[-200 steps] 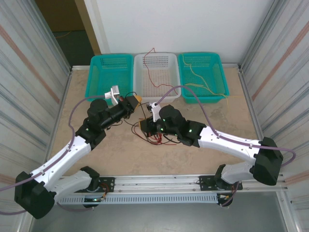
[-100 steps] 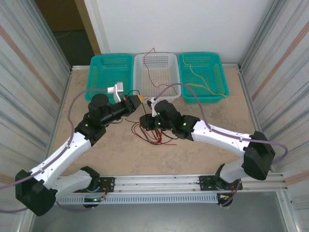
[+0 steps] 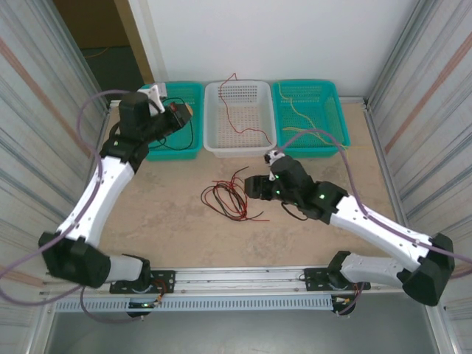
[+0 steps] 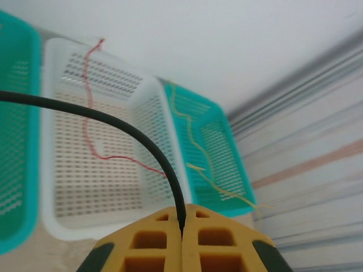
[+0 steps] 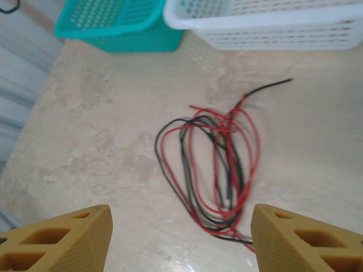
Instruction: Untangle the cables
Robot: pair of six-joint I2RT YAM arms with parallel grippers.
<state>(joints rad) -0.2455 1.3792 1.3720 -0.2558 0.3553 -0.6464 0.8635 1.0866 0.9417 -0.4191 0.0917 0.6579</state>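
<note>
Tangle (image 5: 211, 164) of red and black cables: flat on the desk (image 5: 102, 141), straight ahead of the right end effector (image 5: 180, 214), in line with the gap between its 2 fingers, untouched. Right end effector spread wide, nothing in it. Right wrist view separates the strands: overlapping red loops and black loops, 1 black end pointing away toward the white basket (image 5: 272, 31). Top view gives less strand detail but places it: tangle (image 3: 230, 196) just in front of the right end effector (image 3: 253, 186), well apart from the left end effector (image 3: 179, 112).

Black cable (image 4: 131, 129): pinched between the 2 pressed-together fingers of the left end effector (image 4: 181, 228), arcing up and off to the left past the frame edge. Where it goes shows from the top: it drops below the end effector as a loop (image 3: 194, 131) into the left teal basket (image 3: 188, 86), with the end effector held above that basket.

Red cable (image 4: 84, 113): inside the white basket (image 4: 148, 93), ahead of the left end effector, 1 end over the far rim.

Pale yellow cables (image 4: 195, 144): in the right teal basket (image 4: 229, 170), ahead and right of the left end effector; top view has them beyond the right end effector, 1 strand hanging over the near rim.
</note>
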